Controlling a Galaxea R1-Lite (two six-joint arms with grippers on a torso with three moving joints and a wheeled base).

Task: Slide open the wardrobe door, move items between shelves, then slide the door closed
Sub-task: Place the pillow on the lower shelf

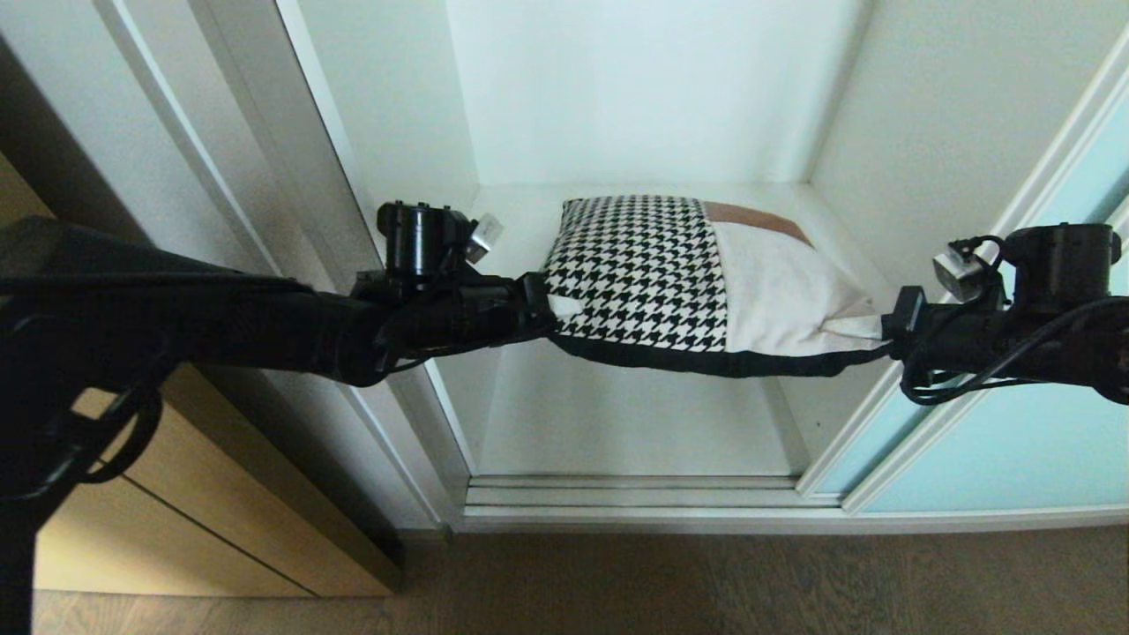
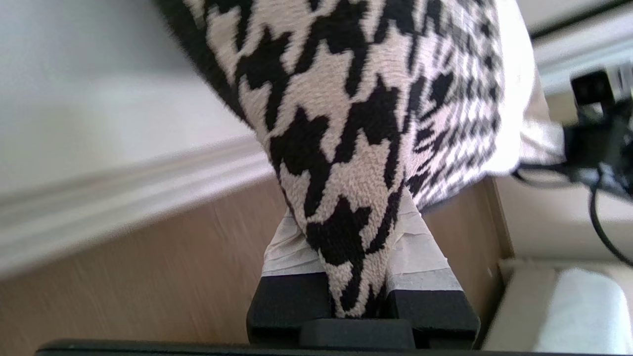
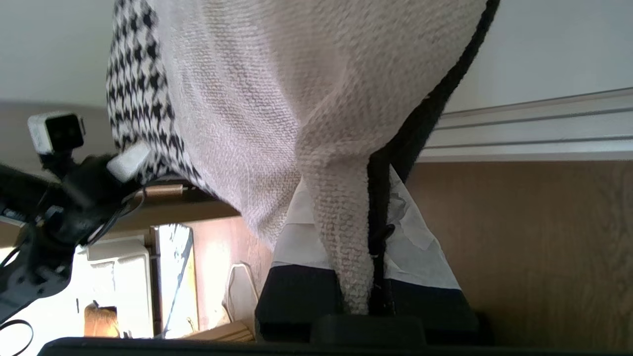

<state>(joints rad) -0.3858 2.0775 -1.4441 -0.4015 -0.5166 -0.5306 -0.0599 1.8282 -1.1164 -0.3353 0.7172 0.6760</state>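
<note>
While the tall sliding wardrobe door (image 1: 1014,441) of frosted pale aqua-blue glass in its thin silver-white frame stands pushed aside to the right of the opening, the white inside of the wardrobe is open to view. To the left of this opening there is a light wooden cabinet front (image 1: 176,529), and in front of it a brown wooden floor (image 1: 706,582). Inside, a plain white shelf board (image 1: 520,212) crosses the opening at the back, and a lower white board (image 1: 617,414) lies under it. The square patchwork cushion (image 1: 697,273), with black-and-white houndstooth, cream-beige and brown patches and a dark edge, hangs in front of the upper board; its back part is at the level of the board, but I cannot tell whether it rests there. The black left gripper (image 1: 540,309) is closed tightly on the houndstooth corner at the left side of the opening, and its taped fingers (image 2: 415,247) press the fabric between them. The black right gripper (image 1: 886,333) pinches the cream corner at the right side, just before the door frame, with its fingers (image 3: 296,237) closed on the cloth.
</note>
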